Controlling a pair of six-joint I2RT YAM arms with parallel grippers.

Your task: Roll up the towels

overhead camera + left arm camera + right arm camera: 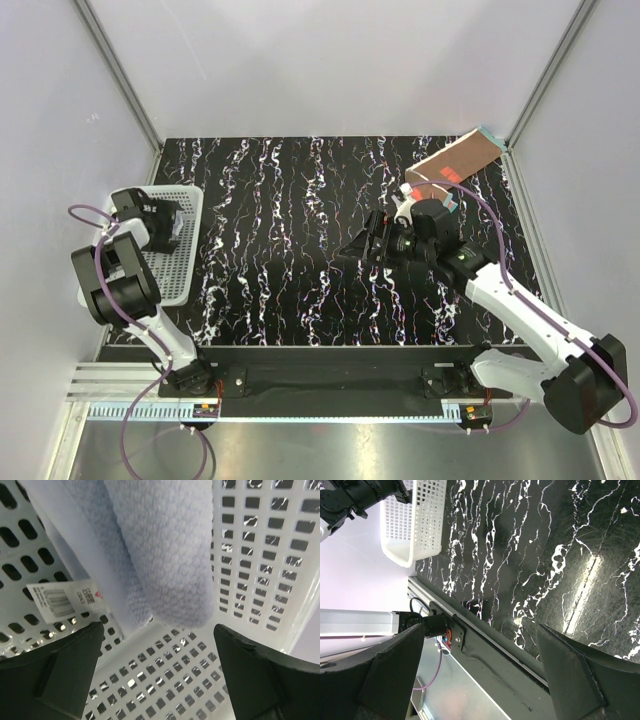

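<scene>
At the left edge of the tabletop [300, 260] stands a white perforated basket [188, 262], and the left arm reaches down into it. The left fingers [60, 675] are spread wide and grip nothing. The pale blue towel [165, 550] lies on the basket floor just beyond them as a thick, rounded bundle. A barcode label [60, 597] sticks out beside it. Toward the right, the right fingers [385, 675] hang above the bare black marbled surface, also spread wide and empty. Behind that wrist, in the far right corner, lies a brown cardboard box, with its teal edge toward the corner.
</scene>
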